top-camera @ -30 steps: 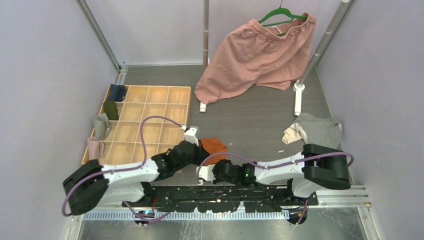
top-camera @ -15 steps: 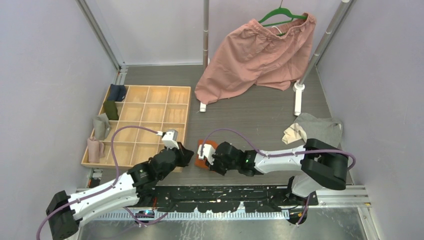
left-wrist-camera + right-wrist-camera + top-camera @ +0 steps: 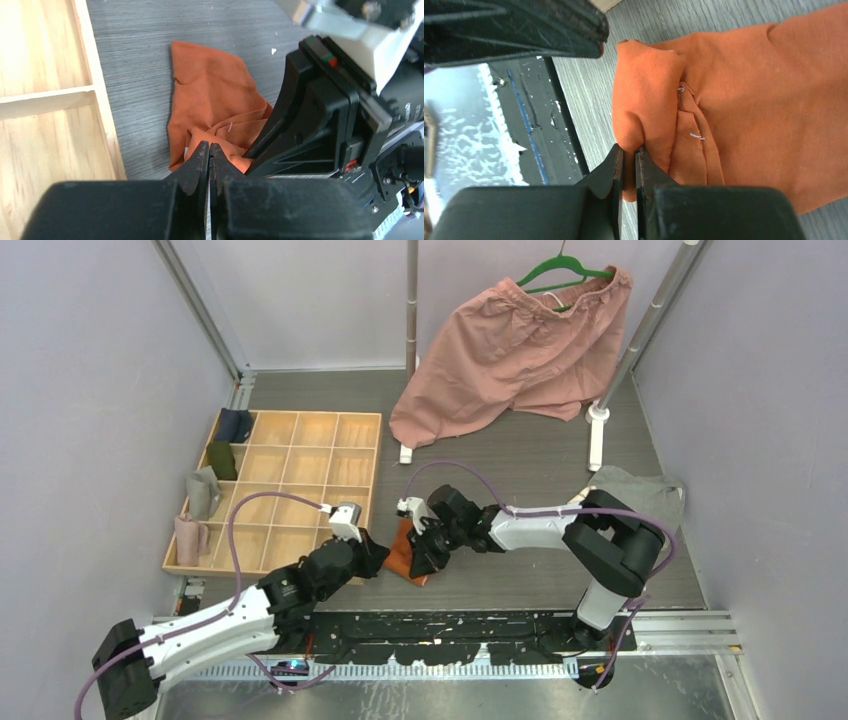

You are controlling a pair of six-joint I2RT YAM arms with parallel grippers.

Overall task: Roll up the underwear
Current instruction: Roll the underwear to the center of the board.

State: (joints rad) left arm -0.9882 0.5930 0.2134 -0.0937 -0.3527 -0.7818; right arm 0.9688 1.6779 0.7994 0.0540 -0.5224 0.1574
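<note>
The rust-orange underwear (image 3: 400, 540) lies crumpled on the grey table just right of the wooden tray, also seen in the left wrist view (image 3: 212, 95) and the right wrist view (image 3: 754, 100). My right gripper (image 3: 424, 552) (image 3: 628, 150) is shut on a thick fold at the cloth's near edge. My left gripper (image 3: 373, 553) (image 3: 209, 146) is shut with nothing in it, its tips right beside that same fold. The grey underwear (image 3: 640, 502) with cream trim lies apart at the right.
A wooden compartment tray (image 3: 300, 416) sits at the left, with rolled dark, green, grey and pink cloths (image 3: 203, 495) along its left side. Big pink shorts (image 3: 520, 350) hang from a green hanger on a rack (image 3: 411, 340) at the back. A black rail (image 3: 450, 625) runs along the near edge.
My right gripper turned while staying at the orange cloth, shut on its fold, its arm now bent further back. My left gripper drew off the cloth toward the left.
</note>
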